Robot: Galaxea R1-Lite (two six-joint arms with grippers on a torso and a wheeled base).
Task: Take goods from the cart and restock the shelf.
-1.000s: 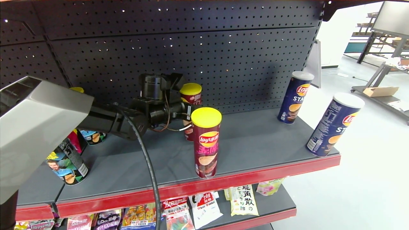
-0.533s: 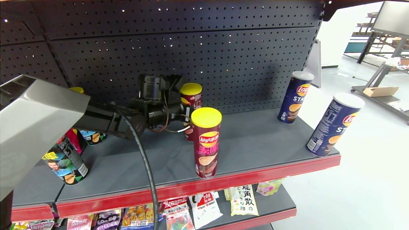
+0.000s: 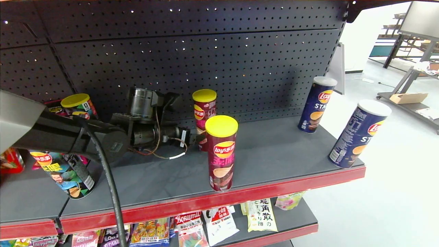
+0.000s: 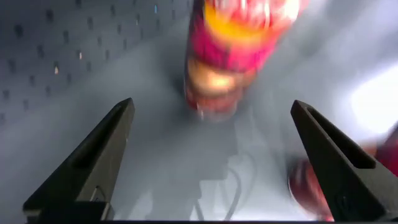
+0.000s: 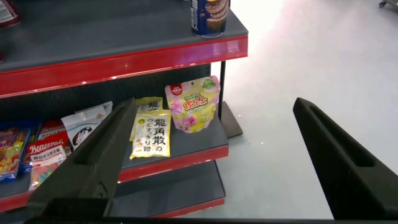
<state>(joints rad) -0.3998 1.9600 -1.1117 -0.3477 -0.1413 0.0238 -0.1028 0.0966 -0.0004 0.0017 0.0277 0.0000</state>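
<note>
A red chip can with a yellow lid [image 3: 204, 109] stands upright at the back of the grey shelf [image 3: 274, 154], against the pegboard. My left gripper [image 3: 196, 138] is open just left of it, low on the shelf, with nothing between its fingers. In the left wrist view the same can [image 4: 233, 56] stands ahead of my left gripper [image 4: 212, 104], apart from both fingers. A second red can [image 3: 221, 154] stands near the shelf's front edge. My right gripper [image 5: 214, 102] is open and empty in front of the lower shelves.
Two blue chip cans [image 3: 317, 104] [image 3: 358, 133] stand at the shelf's right end, one near the front corner. Several cans [image 3: 65, 171] crowd the left end. Snack bags [image 5: 193, 102] lie on the lower shelf. Grey shelf surface between the red and blue cans is bare.
My left gripper has let go of the rear red can and drawn back to the left. The can stays upright. A yellow-lidded can at the far left is uncovered.
</note>
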